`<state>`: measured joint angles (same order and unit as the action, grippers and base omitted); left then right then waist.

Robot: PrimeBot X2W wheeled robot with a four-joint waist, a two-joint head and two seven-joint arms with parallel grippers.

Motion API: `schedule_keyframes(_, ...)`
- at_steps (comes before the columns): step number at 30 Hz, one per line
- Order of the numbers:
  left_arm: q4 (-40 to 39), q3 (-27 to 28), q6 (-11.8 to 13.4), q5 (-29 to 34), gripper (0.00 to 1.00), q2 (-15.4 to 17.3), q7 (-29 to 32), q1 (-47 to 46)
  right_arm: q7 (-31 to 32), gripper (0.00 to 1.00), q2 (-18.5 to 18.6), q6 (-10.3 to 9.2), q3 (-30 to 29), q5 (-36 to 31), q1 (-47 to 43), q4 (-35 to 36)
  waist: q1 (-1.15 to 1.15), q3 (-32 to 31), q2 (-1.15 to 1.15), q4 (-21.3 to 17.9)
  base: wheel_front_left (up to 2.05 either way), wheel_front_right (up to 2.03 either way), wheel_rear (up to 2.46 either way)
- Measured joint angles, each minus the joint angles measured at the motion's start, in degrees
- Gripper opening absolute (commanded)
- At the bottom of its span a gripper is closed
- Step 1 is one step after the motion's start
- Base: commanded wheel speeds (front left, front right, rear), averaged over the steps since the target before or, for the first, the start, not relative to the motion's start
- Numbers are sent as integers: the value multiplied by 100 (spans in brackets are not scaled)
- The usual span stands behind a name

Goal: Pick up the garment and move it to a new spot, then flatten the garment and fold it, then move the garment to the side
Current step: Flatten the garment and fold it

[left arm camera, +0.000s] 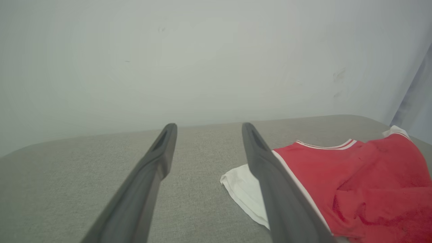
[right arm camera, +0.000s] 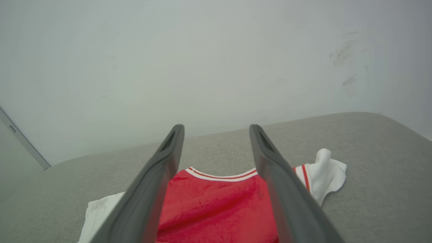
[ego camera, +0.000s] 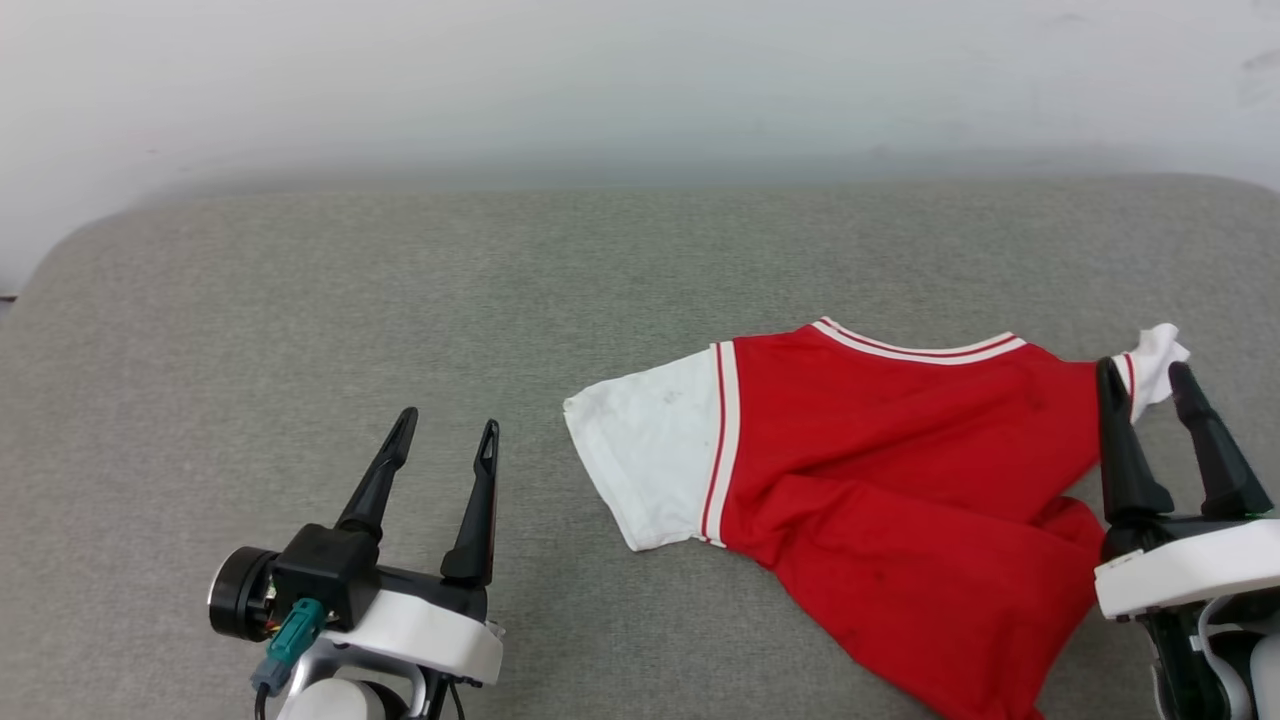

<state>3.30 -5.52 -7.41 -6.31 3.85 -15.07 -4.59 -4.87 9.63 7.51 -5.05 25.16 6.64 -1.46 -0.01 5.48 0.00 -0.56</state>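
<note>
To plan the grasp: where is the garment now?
In the head view the garment lies right of centre on the grey cushion, by the right hand.

The garment (ego camera: 880,470) is soft, matt, creased knit cloth with dull smudges on its white sleeve, the table (ego camera: 300,300) wears coarse matt grey woven fabric, the wall (ego camera: 600,80) is smooth and matt with faint scuffs, and the left pincer (ego camera: 447,422) and right pincer (ego camera: 1142,368) have matt dark plastic fingers (ego camera: 478,500) on smooth white shells (ego camera: 420,635) with a slight sheen.
</note>
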Motion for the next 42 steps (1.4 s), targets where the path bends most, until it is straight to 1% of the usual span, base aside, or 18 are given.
schedule_keyframes(2, 49, -30, 0, -13, 100, 33, 0, -2, -68, 100, -43, 0, 22, -18, -51, 1, 0, 14, 0, -84, 0, 0, 0)
schedule_keyframes(5, 201, -164, 0, -73, 100, 169, 0, -133, -166, 100, -114, 0, -15, -29, -74, 31, 0, 81, 0, -198, 0, 0, 0)
schedule_keyframes(7, 326, -292, 0, -185, 100, 304, 32, -377, -175, 100, -132, 0, -37, -29, -74, 82, 1, 145, 0, -258, 0, 0, 0)
schedule_keyframes(8, 420, -411, 0, -287, 100, 383, 169, -555, -172, 100, -135, 0, -62, -30, -73, 100, 1, 184, 0, -282, 0, 0, 0)
schedule_keyframes(9, 503, -583, 0, -314, 100, 550, 360, -738, -172, 100, -136, 0, -78, -40, -70, 120, 1, 225, 0, -309, 0, 0, 0)
schedule_keyframes(10, 582, -681, -11, -352, 100, 711, 570, -922, -168, 100, -136, 0, -80, -45, -65, 145, 1, 265, 0, -336, 0, 0, 0)
schedule_keyframes(13, 771, -1044, -8, -824, 100, 1092, 1427, -1564, -166, 100, -153, 0, -116, -45, -21, 213, 1, 408, 0, -415, 0, 0, 0)
schedule_keyframes(15, 942, -1212, -9, -1209, 100, 1306, 2204, -1956, -174, 100, -175, 0, -125, -44, 31, 254, 1, 501, 0, -472, 0, 0, 0)
schedule_keyframes(17, 1044, -1459, -9, -1497, 100, 1610, 2982, -2259, -193, 100, -208, 0, -136, -45, 46, 258, 1, 576, 0, -543, 0, 0, 0)
schedule_keyframes(20, 1073, -1691, -8, -1971, 100, 1884, 3905, -2663, -224, 100, -263, 0, -207, -94, 87, 236, 2, 713, 0, -627, 0, 0, 0)
schedule_keyframes(23, 1107, -1855, -9, -2386, 100, 2082, 4573, -2968, -247, 100, -307, 0, -202, -116, 178, 235, 2, 865, 0, -701, 0, 0, 0)
schedule_keyframes(26, 1173, -2045, -8, -2650, 100, 2274, 5042, -3144, -297, 100, -363, 0, -188, -147, 239, 202, 2, 1015, 0, -779, 0, 0, 0)
schedule_keyframes(28, 1221, -2181, -8, -2784, 100, 2369, 5237, -3229, -321, 100, -396, 0, -168, -147, 304, 189, 2, 1114, 0, -830, 0, 0, 0)
schedule_keyframes(31, 1333, -2282, -8, -2875, 100, 2474, 5300, -3348, -367, 100, -445, 0, -141, -147, 358, 135, 2, 1255, 0, -902, 0, 0, 0)
schedule_keyframes(42, 1692, -2647, -8, -2892, 100, 2497, 5245, -3502, -468, 100, -527, 0, -146, -166, 485, 8, 1, 1556, 0, -1074, 0, 0, 0)
